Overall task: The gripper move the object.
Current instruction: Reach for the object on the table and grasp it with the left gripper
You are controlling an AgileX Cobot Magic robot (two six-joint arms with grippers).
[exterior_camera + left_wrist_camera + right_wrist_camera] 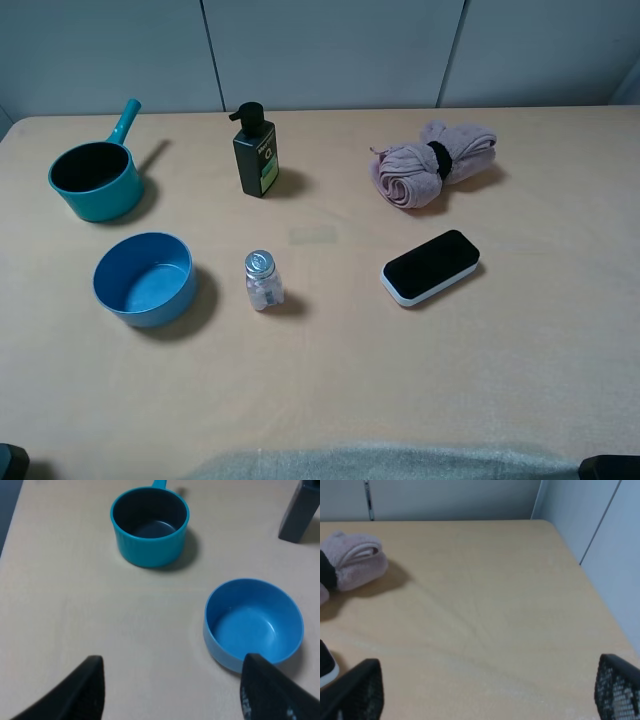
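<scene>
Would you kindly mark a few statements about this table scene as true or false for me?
1. The blue bowl is empty. True.
2. The left gripper grips the blue bowl. False: it is open and holds nothing.
3. The teal pot lies on its side. False: it stands upright.
4. The pink towel is rolled up. True.
5. The small jar stands inside the blue bowl. False: it stands on the table beside it.

High overview, left wrist: shared bowl (145,280) (252,625)
</scene>
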